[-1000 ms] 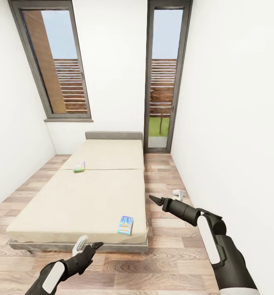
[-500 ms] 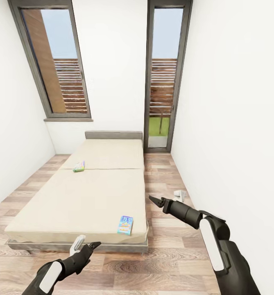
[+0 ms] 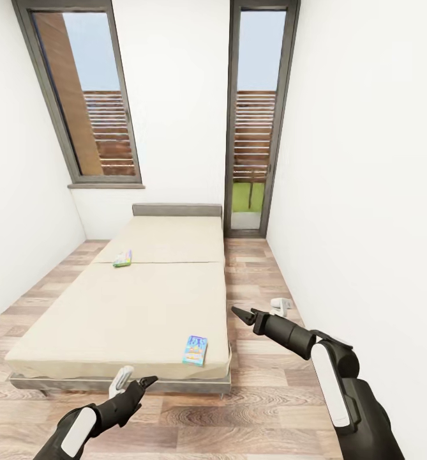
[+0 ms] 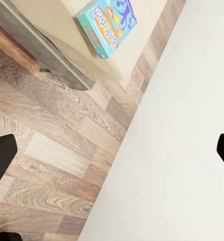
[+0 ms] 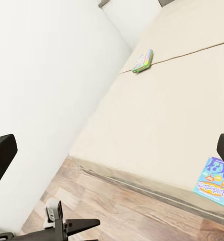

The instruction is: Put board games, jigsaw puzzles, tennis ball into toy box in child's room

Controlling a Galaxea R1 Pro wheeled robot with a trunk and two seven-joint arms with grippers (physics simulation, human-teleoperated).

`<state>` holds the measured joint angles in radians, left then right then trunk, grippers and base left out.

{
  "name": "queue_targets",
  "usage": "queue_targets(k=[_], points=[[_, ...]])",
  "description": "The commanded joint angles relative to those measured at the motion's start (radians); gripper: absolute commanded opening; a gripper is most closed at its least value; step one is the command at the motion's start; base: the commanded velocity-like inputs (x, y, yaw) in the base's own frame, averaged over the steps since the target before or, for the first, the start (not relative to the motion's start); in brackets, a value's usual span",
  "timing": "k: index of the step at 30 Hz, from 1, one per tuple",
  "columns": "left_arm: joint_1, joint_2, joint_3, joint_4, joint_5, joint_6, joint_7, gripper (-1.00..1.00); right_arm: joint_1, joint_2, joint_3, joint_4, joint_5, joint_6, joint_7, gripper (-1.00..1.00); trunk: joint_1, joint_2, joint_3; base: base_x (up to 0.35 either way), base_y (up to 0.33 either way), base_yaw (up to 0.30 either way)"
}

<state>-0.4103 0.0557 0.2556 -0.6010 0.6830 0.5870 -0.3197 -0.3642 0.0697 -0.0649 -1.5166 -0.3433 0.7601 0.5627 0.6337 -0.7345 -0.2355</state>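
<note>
The bed (image 3: 130,300) is seen carrying two board games: the light blue game box (image 3: 195,350) at the near corner of the mattress, the green-edged game box (image 3: 123,259) farther up, well apart. Both are judged light, stiff and flat, best pinched across an overhanging edge. The blue cover's lettering reads 'Balderdash'. The left gripper (image 3: 144,383) and right gripper (image 3: 239,314) are held empty, fingers spread in the wrist views.
</note>
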Motion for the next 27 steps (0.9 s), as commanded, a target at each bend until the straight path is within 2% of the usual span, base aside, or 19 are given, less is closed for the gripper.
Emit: queue_targets(k=[1, 27], points=[[-0.001, 0.000, 0.005, 0.000, 0.004, 0.009, -0.001, 1.00, -0.001, 0.002, -0.003, 0.000, -0.002, 0.007, 0.003, 1.00, 0.004, -0.009, -0.005, 0.000, 0.000, 0.000], [-0.001, -0.002, 0.002, -0.002, 0.000, 0.009, 0.013, 1.00, -0.001, 0.002, -0.007, 0.005, -0.007, 0.005, -0.001, 1.00, 0.104, -0.191, -0.086, 0.000, 0.000, 0.000]])
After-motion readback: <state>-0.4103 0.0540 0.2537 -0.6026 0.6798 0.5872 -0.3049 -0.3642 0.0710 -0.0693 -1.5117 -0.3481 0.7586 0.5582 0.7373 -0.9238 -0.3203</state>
